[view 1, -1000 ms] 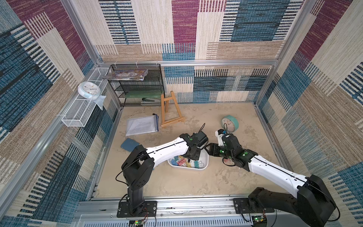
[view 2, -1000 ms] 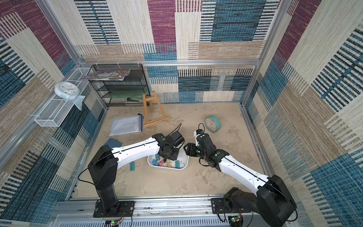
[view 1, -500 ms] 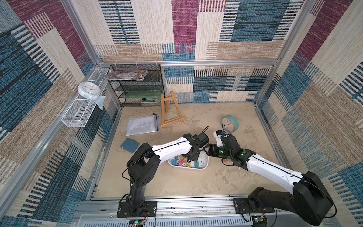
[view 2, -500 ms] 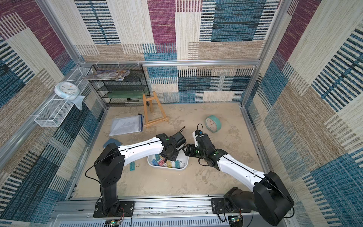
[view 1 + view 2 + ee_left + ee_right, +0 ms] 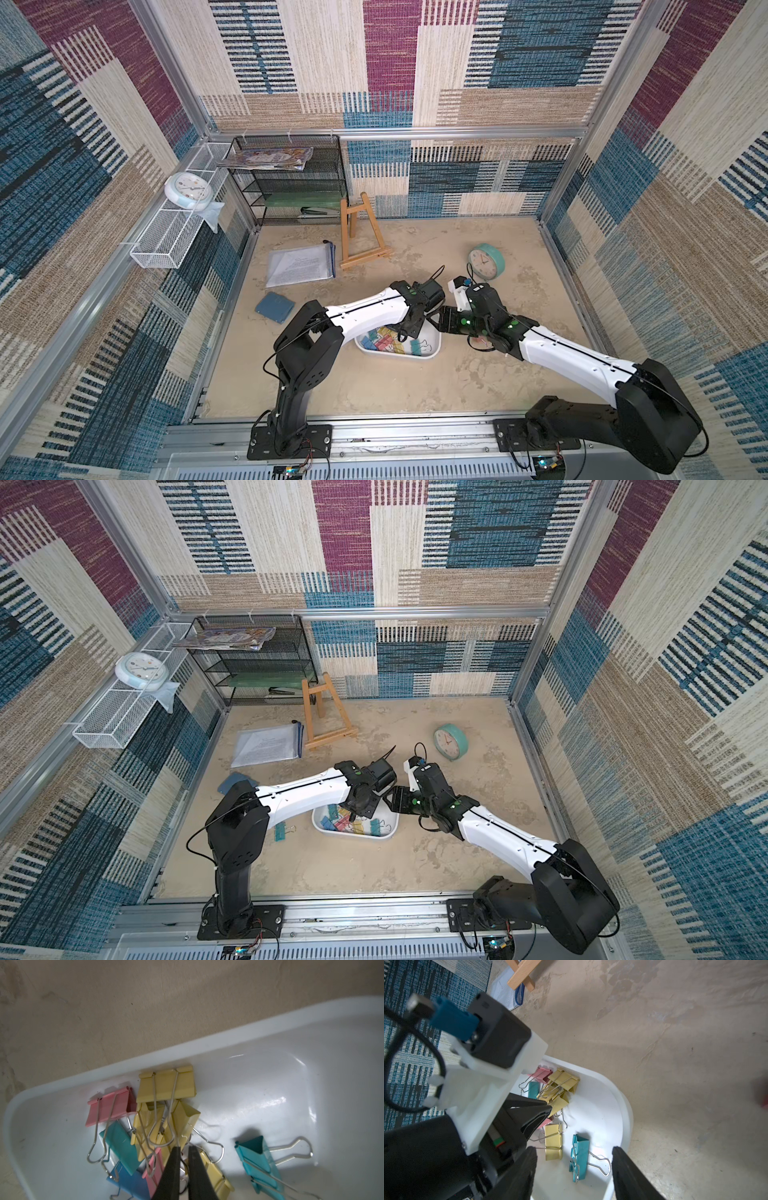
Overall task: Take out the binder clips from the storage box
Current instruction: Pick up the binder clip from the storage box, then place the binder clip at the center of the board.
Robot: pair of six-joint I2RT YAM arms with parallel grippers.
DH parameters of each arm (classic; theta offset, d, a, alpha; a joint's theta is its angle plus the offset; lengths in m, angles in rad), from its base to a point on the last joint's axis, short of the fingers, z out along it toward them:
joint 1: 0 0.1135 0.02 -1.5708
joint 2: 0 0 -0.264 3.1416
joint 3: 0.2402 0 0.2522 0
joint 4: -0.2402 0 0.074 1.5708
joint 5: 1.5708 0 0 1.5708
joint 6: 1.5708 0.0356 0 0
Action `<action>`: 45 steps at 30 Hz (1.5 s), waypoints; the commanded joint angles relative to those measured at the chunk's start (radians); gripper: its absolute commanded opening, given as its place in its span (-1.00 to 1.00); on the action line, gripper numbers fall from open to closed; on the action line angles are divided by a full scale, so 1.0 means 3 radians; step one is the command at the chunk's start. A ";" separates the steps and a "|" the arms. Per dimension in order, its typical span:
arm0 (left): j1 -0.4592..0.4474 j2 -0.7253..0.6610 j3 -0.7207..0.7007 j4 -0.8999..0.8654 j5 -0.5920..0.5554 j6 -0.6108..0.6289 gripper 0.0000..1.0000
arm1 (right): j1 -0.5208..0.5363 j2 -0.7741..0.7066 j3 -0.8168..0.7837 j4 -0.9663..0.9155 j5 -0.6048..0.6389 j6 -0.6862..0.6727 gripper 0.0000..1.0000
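Binder clips (image 5: 166,1086): L gripper (image 5: 185,1150) pinches one; R gripper (image 5: 573,1148) wide.

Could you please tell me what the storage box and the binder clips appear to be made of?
Storage box: likely glossy white moulded plastic, judging by its soft highlights and rounded rim. Binder clips: probably thin folded sheet metal with a pastel painted coat, given the crisp creases; their loops look like bare shiny wire.

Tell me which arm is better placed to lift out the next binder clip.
Left: the left gripper is inside the white tub, jaws nearly closed among the yellow binder clips; the right gripper hangs open.
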 commanded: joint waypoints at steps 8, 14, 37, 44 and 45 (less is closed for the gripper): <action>0.0002 -0.0060 -0.0003 -0.0104 0.0031 0.0003 -1.00 | 0.0000 0.0001 0.0018 0.0050 -0.0015 -0.0054 0.24; -0.0002 -0.0211 -0.0014 -0.0108 0.0081 -0.0020 -1.00 | 0.0003 -0.0004 0.0025 0.0045 -0.0015 -0.0059 0.24; -0.0001 -0.0954 -0.0295 0.0278 0.0081 -0.0182 -1.00 | 0.0002 -0.0025 0.0190 0.0224 -0.0364 -0.0158 0.25; 0.0019 -0.1595 -0.0747 0.0501 -0.0442 -0.0335 -1.00 | 0.0022 0.0178 0.0421 0.0413 -0.0699 -0.0172 0.25; 0.0030 -0.1694 -0.0813 0.0504 -0.0548 -0.0380 -1.00 | 0.0039 0.0225 0.0463 0.0430 -0.0719 -0.0177 0.25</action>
